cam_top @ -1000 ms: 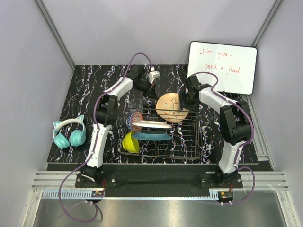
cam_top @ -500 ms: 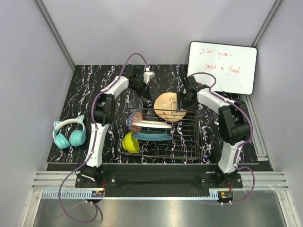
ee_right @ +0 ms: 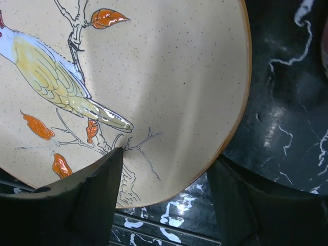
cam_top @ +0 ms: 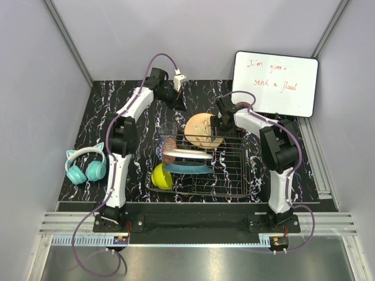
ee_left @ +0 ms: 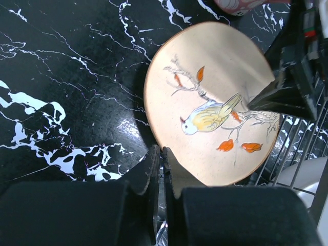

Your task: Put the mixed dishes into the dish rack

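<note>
Headphones (cam_top: 85,164) left of dish rack (cam_top: 228,175)

Overhead view from behind the arms, both wrist views close – sharing tan plate (ee_left: 212,102)

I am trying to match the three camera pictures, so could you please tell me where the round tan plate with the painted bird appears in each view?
Top external: round tan bird-painted plate, centre, at the silver wire rack's far edge.
Left wrist: plate fills centre-right.
Right wrist: plate fills upper left.
Shared landmark: black white-veined marble tabletop, visible beside the plate in all three.
</note>
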{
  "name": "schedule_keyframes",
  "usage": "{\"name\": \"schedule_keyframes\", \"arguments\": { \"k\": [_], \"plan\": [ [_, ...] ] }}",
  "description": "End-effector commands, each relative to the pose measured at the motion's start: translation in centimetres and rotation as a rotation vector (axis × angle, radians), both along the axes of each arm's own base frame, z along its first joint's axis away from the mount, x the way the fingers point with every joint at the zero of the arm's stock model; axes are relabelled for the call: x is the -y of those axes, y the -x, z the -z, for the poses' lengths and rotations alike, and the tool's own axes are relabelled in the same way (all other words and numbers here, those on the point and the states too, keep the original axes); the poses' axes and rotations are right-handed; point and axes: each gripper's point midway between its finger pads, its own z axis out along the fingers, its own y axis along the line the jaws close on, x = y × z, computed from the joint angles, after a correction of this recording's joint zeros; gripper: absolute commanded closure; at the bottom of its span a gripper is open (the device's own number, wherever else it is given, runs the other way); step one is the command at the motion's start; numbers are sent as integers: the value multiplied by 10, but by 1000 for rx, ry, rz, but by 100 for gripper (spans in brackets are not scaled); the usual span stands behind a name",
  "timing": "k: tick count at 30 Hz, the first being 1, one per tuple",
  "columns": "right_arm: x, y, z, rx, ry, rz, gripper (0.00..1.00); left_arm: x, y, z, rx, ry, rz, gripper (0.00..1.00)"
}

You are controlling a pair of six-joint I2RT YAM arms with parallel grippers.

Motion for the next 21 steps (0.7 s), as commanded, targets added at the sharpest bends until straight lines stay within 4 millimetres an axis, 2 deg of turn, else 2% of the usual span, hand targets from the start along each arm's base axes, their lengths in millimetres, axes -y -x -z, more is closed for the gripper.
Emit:
{"name": "schedule_keyframes", "arguments": {
  "k": [1,8,10,13,16,17,18,21],
  "plan": [
    [-28,-4,9,-15,-27,-59,29,-5,-8,-35,78,39,-5,91],
    [-44,-29,4,30,-43,-69,29,-18,-25,-8,100,-36,-40,91],
    [-48,-33,13,15,-52,-71,28,-24,-32,1,101,-67,-69,91],
    [-59,-42,19,-5,-99,-62,29,-24,-34,-2,92,-47,-71,91],
    [-67,-46,22,-26,-144,-49,36,-22,-33,-5,97,-45,-65,89],
    [-69,-48,23,-31,-156,-47,44,-21,-32,-6,100,-45,-61,89],
    [-69,-47,23,-37,-163,-40,47,-20,-29,-6,95,-48,-56,88],
    [-72,-42,28,-68,-187,-35,50,-18,-20,-4,93,-60,-36,88]
  ]
}}
